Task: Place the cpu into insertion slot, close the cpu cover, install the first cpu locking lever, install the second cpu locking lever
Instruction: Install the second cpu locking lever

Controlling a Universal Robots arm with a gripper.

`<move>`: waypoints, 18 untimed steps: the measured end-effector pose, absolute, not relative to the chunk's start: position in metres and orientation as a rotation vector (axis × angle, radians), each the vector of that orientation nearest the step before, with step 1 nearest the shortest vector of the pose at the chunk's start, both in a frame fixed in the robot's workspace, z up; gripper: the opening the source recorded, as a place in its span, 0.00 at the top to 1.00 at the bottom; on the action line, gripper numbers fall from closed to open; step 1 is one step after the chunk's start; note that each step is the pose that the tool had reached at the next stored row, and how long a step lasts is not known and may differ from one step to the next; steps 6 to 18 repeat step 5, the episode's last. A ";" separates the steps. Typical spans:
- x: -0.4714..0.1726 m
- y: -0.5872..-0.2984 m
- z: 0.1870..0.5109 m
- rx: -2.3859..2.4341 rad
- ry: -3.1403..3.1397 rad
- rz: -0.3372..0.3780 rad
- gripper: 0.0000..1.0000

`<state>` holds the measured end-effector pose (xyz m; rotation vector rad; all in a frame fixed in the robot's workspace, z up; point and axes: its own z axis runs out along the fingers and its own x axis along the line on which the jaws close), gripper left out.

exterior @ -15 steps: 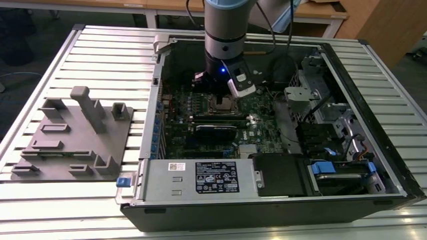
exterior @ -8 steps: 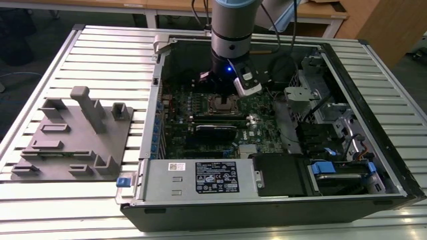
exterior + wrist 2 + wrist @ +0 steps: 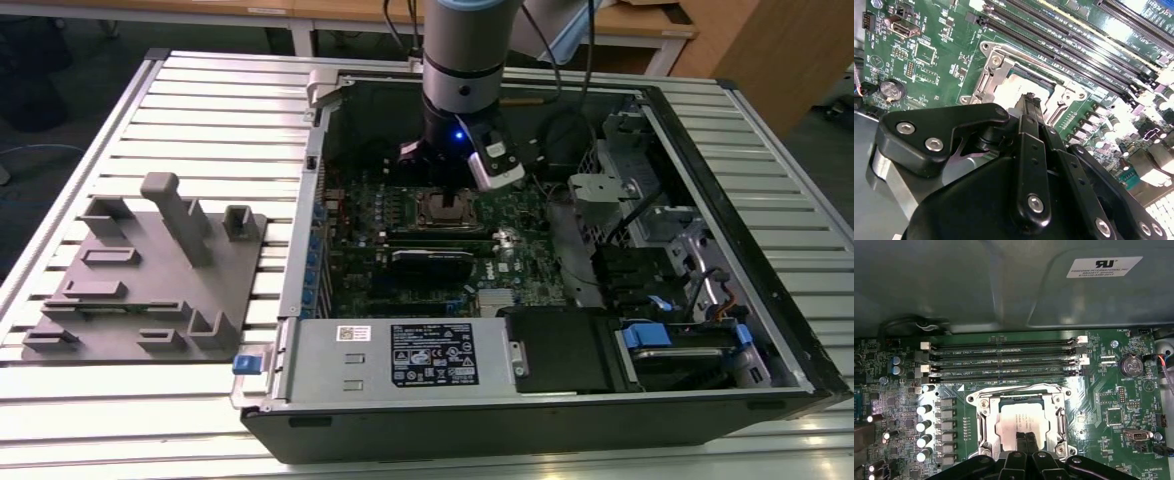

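Observation:
Inside an open computer case, the green motherboard (image 3: 360, 230) carries the insertion slot (image 3: 447, 212). In the first wrist view the cpu (image 3: 1021, 415) lies in the slot with its pale silvery top facing up. The silver cpu cover (image 3: 985, 426) lies flat around it, and the chip shows through its window. My gripper (image 3: 1025, 436) hangs directly over the socket, its two black fingers pressed together and shut, with nothing seen between them. Their tips stand over one edge of the chip. The second wrist view shows the gripper (image 3: 1029, 100) just above the cover (image 3: 988, 82).
Long black memory slots (image 3: 1004, 360) run beside the socket. A black card (image 3: 430, 262) lies across the board, and a coin battery (image 3: 1130, 365) sits away from it. The case walls (image 3: 318, 200) ring the board. A grey fixture plate (image 3: 147, 270) lies at the exterior view's left.

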<state>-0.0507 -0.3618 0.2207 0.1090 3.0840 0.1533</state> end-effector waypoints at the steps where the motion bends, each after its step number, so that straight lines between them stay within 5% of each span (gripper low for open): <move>1: -0.051 -0.362 0.221 0.109 3.084 0.153 0.90; 18: -0.051 -0.362 0.221 0.109 3.084 0.153 0.90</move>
